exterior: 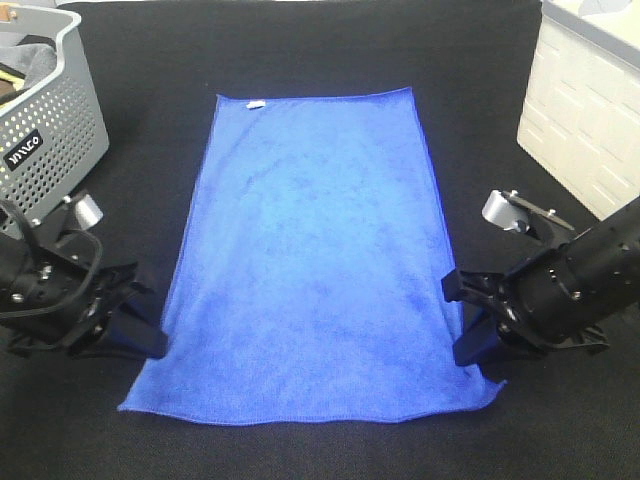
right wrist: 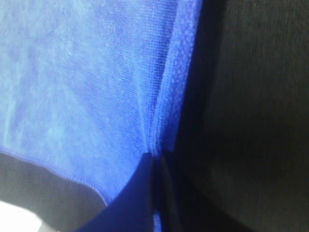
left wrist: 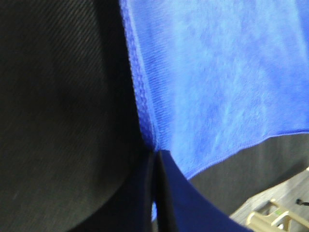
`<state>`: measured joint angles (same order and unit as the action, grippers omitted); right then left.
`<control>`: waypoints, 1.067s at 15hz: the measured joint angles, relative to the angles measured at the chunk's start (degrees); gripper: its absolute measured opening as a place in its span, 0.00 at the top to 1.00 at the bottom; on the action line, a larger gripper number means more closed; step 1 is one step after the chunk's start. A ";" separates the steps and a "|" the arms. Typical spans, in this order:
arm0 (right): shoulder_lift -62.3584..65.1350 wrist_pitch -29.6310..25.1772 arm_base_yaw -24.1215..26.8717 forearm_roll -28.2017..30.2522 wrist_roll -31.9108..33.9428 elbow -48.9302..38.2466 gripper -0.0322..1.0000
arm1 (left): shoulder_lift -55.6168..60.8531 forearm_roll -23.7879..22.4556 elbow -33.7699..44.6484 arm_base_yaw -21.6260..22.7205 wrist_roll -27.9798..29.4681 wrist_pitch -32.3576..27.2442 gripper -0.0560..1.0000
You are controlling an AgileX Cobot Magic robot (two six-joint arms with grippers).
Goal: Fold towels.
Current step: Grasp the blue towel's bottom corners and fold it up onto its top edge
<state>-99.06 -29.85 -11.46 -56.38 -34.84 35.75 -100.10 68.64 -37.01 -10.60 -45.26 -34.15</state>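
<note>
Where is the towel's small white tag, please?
In the exterior high view, the white tag sits at the far edge of the blue towel, near its left corner, nearest the grey basket.

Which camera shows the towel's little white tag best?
The exterior high view. There the white tag lies unobstructed on the far hem of the blue towel, near the far left corner. Neither wrist view shows the tag. Each shows only a stretch of the towel's side hem and the fuzzy surface close up.
</note>
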 joint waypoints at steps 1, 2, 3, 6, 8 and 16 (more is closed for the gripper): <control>1.78 -1.66 0.00 3.27 3.21 -0.06 0.97 | 1.89 -3.21 1.15 0.00 2.81 -0.11 0.95; 3.44 -2.86 0.00 5.50 5.50 -0.57 0.97 | 3.67 -4.98 2.64 0.00 4.35 -0.23 0.95; 5.10 -3.32 0.00 6.36 6.93 -1.95 0.97 | 5.79 -5.96 4.81 0.00 5.39 -0.29 0.95; 9.51 -4.01 0.00 6.99 7.91 -8.25 0.97 | 11.29 -6.36 10.83 0.00 6.70 -0.86 0.95; 11.63 -4.13 0.00 7.10 7.96 -11.29 0.97 | 13.52 -6.42 13.64 0.00 7.68 -2.01 0.95; 9.22 -4.35 0.00 9.45 7.96 0.97 0.97 | 11.80 -8.94 5.84 -0.06 11.97 1.43 0.95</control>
<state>-89.84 -34.21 -11.46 -46.93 -26.87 36.73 -88.29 59.70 -31.17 -10.66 -33.29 -32.72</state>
